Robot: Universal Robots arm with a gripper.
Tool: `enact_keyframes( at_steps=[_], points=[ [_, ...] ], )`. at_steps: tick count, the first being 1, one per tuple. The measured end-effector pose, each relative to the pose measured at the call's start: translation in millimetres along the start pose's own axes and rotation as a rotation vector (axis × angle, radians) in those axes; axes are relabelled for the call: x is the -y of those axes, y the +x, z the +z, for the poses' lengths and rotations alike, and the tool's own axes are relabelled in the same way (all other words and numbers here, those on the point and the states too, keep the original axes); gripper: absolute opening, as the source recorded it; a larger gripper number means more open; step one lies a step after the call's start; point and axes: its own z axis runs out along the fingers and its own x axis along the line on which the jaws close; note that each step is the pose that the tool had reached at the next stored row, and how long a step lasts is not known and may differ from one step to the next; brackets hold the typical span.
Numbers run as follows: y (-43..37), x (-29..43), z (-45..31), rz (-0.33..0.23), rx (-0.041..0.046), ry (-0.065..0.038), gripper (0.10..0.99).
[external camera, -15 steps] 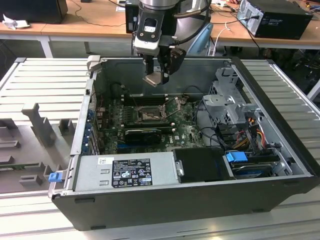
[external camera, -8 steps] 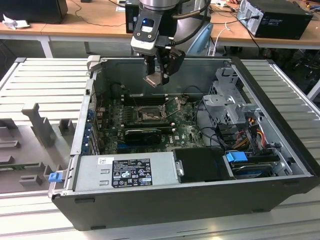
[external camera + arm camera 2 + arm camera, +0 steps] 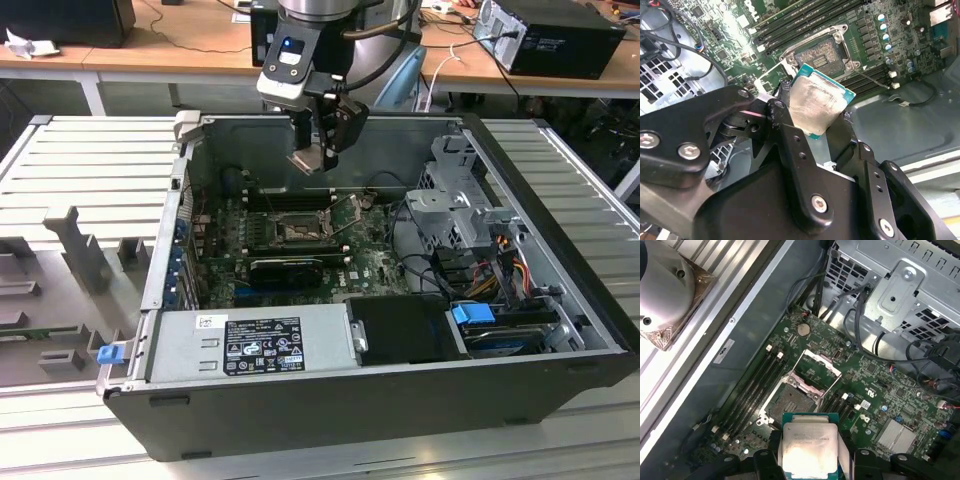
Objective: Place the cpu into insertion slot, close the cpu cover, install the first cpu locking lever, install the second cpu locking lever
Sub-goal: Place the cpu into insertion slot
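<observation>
My gripper [image 3: 814, 120] is clamped on the cpu [image 3: 817, 100], pinching its opposite edges. By my judgement the chip is light, thin and stiff, with a fragile underside, so I should grip it by its edges only. It hangs well above the insertion slot [image 3: 790, 401], which lies near the middle of the motherboard [image 3: 875, 390].

Item, cpu [image 3: 815, 102]: in the second wrist view we lose one corner and part of two edges behind the jaws.
Item, insertion slot [image 3: 298, 232]: in the exterior view, too small for us to tell its contacts.
Item, arm [image 3: 312, 12]: cut off at that view's upper border.
</observation>
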Motion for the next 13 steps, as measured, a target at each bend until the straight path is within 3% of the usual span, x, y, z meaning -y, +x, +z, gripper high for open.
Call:
enact_keyframes(
  at_steps=[13],
  points=[
    [0.0, 0.1, 0.8, 0.068, 0.0058, -0.001, 0.529]
  ],
)
